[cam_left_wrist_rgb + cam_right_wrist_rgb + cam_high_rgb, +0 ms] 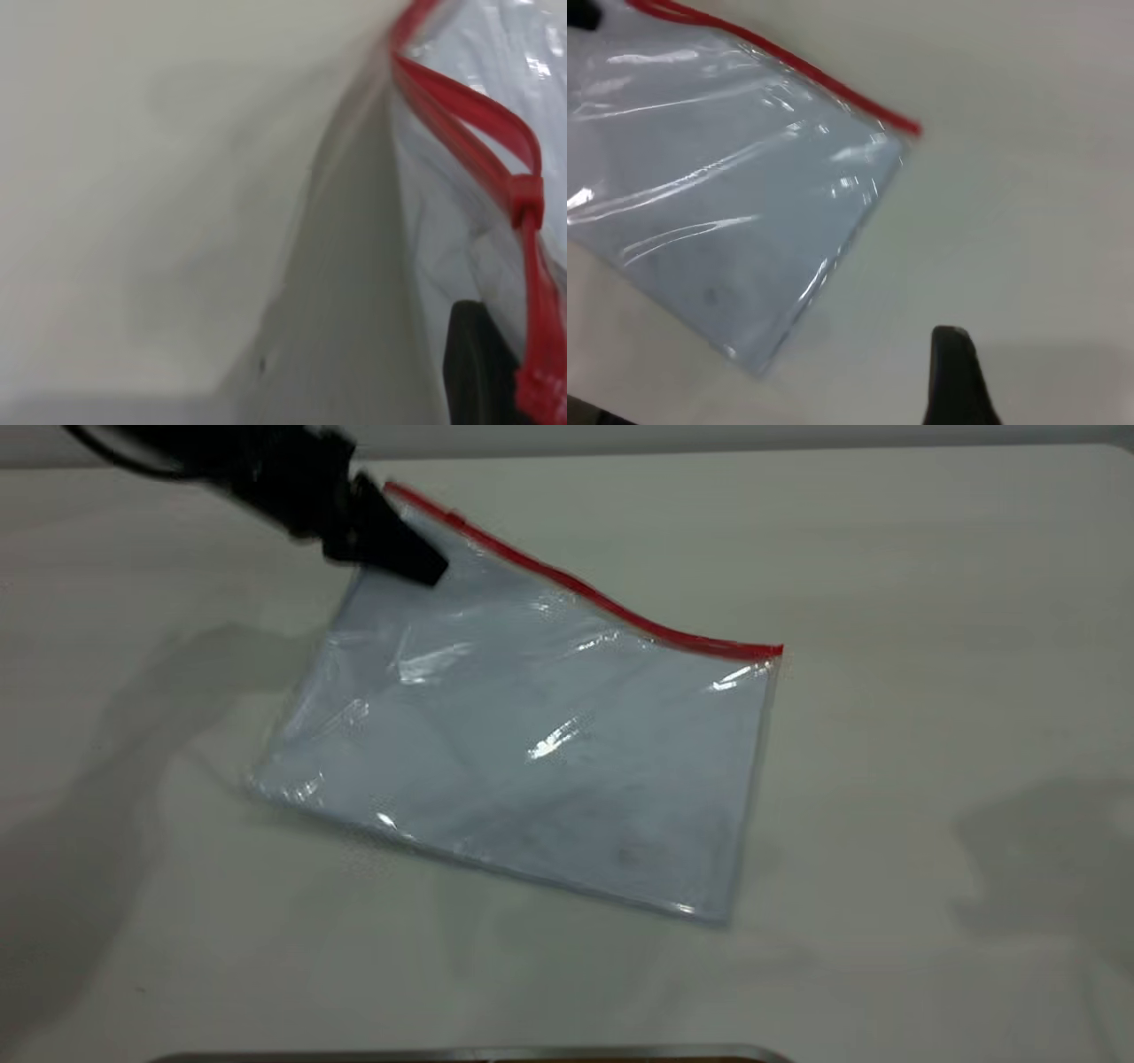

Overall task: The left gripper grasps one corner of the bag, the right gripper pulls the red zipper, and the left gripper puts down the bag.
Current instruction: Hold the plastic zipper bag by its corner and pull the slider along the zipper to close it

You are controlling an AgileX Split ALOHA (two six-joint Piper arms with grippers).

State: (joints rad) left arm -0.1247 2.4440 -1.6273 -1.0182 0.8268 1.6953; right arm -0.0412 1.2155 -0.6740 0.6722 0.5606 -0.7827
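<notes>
The bag (pixel 532 753) is a clear pouch with white paper inside, lying on the white table with its far left corner raised. My left gripper (pixel 416 562) is at that corner and is shut on it. In the left wrist view its dark finger (pixel 478 363) sits against the plastic beside the red zipper (pixel 496 124). The slider tab (pixel 526 199) is close to this gripper. The red zipper (pixel 611 607) runs along the bag's far edge. Of my right gripper only one finger (pixel 954 376) shows, above bare table near the bag's right corner (pixel 908 128).
A grey metal edge (pixel 461 1054) runs along the near side of the table. The table top (pixel 930 691) is bare white to the right of the bag and in front of it.
</notes>
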